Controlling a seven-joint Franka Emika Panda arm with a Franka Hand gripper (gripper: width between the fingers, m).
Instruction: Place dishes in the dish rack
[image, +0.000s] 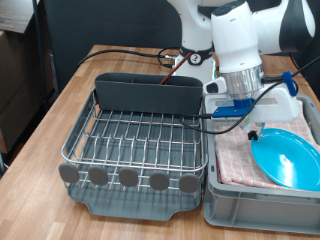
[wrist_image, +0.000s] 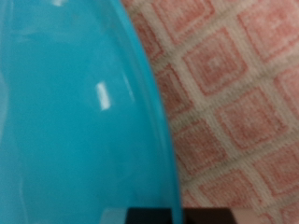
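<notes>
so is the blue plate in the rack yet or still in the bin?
Still in the bin. The plate lies on the pink cloth; the gripper is closed on its rim. The rack holds no dishes.

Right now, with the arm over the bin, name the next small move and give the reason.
Probably lift the turquoise plate out of the bin. The gripper is closed on the plate's rim, the wrist view is filled by plate and pink checked cloth, the rim shows between the jaws, and the dish rack holds no dishes yet.
</notes>
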